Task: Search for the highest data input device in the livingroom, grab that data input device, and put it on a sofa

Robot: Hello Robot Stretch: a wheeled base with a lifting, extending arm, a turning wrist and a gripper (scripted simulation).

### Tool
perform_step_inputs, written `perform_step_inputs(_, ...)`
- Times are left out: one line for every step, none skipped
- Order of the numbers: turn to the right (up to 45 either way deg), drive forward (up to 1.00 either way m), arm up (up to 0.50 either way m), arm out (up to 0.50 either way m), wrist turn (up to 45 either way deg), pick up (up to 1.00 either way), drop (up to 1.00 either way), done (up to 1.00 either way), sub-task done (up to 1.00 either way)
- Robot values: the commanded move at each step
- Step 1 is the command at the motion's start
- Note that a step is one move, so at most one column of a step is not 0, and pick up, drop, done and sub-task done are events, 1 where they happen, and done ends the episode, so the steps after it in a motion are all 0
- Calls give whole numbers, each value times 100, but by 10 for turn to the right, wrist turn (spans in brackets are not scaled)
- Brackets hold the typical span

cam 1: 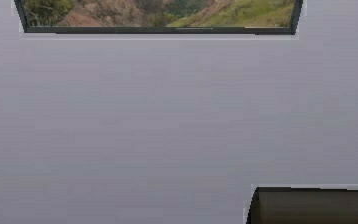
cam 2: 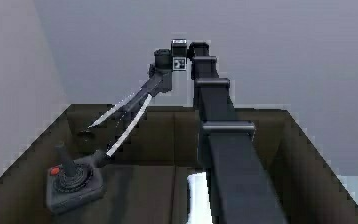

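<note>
A black joystick [cam 2: 75,180] with a red button and an upright stick rests on the seat of a dark brown sofa [cam 2: 147,125], at the arm side view's lower left. The dark arm rises from the bottom edge and reaches out over the sofa. At its far end the gripper [cam 2: 97,142] slants its two thin fingers down to the left, ending just above and right of the joystick. I cannot tell whether the gripper holds anything, nor whether it touches the joystick.
A white flat thing [cam 2: 196,196] lies on the sofa seat beside the arm. In the forward view a grey wall stands close ahead, with a framed landscape picture [cam 1: 157,14] at the top and a dark sofa corner [cam 1: 312,205] at the bottom right.
</note>
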Motion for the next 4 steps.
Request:
perform_step_inputs(0,0,0,0,450,0,0,0,0)
perform_step_inputs(0,0,0,0,450,0,0,0,0)
perform_step_inputs(0,0,0,0,360,0,0,0,0)
perform_step_inputs(0,0,-36,0,0,0,0,0,0)
